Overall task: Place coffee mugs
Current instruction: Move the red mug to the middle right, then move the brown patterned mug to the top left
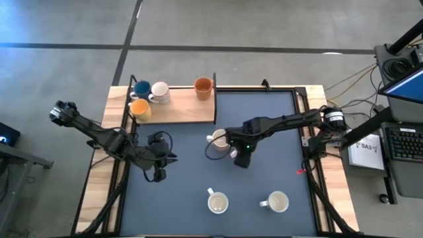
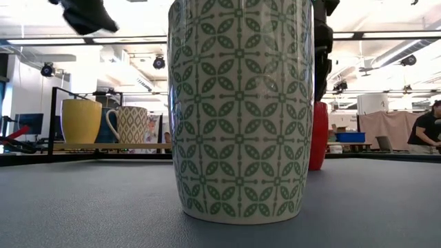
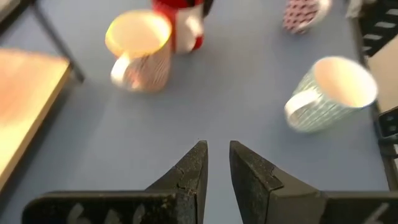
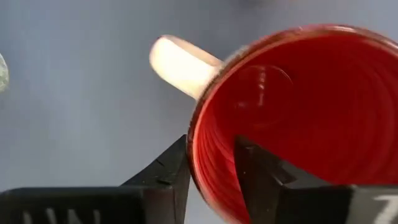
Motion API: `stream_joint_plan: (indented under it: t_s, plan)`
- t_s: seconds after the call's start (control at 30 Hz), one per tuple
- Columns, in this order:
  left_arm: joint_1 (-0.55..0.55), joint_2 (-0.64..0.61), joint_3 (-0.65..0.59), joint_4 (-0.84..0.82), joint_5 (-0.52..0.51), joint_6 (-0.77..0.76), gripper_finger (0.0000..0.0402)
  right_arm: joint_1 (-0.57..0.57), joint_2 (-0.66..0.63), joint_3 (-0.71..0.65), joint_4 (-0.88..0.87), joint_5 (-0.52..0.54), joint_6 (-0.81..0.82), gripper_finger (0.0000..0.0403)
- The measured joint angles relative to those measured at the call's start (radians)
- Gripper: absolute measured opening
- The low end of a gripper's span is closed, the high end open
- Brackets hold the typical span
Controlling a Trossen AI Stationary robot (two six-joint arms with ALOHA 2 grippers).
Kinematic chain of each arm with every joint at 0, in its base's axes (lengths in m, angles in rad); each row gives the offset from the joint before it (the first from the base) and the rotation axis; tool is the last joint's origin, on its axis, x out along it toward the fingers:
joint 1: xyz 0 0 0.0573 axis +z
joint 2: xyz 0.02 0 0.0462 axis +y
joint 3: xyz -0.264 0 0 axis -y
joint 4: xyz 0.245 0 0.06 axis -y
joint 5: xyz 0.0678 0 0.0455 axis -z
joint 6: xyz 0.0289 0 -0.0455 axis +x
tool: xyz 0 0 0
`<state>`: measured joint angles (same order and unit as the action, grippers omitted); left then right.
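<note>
My right gripper [image 4: 211, 165] hung over the middle of the dark mat, its two fingers straddling the rim of the red mug [image 4: 298, 118]: one finger [image 4: 163, 171] outside the wall, the other [image 4: 261, 171] inside the cup. The jaws stood a little apart about that rim, and I could not tell whether they pinched it or had let go. The mug's pale handle [image 4: 181, 65] stuck out to the side, away from my fingers. From above, my gripper [image 1: 239, 157] covered that mug, and a cream mug [image 1: 218, 139] stood just beside it.

My left gripper [image 3: 216, 165] moved over the mat's left part, its jaws narrow and holding nothing.

Nearer the front edge stood two white mugs [image 1: 219, 201] [image 1: 277, 201], apart from each other. On the wooden shelf [image 1: 182, 111] at the back left stood four more: blue [image 1: 141, 89], white patterned [image 1: 159, 92], orange [image 1: 203, 87] and yellow-orange [image 1: 139, 108].
</note>
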<state>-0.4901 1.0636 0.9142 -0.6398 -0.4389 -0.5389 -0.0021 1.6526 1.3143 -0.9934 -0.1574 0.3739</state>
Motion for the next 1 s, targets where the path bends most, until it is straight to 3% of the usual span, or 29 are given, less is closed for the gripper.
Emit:
stream_joint_plan:
  t_s: [0.27, 0.73, 1.0]
  plan:
    - [0.026, 0.088, 0.0, 0.181, 0.0, 0.223, 0.0054, 0.005, -0.047, 0.044, -0.025, 0.001, -0.057, 0.0115]
    - [0.046, 0.089, 0.0, 0.17, 0.003, 0.21, 0.0073, 0.011, -0.032, 0.048, 0.205, 0.169, -0.561, 0.01]
    - [0.046, 0.089, 0.0, 0.141, 0.004, 0.205, 0.0073, 0.01, -0.031, 0.046, 0.237, 0.172, -0.764, 0.01]
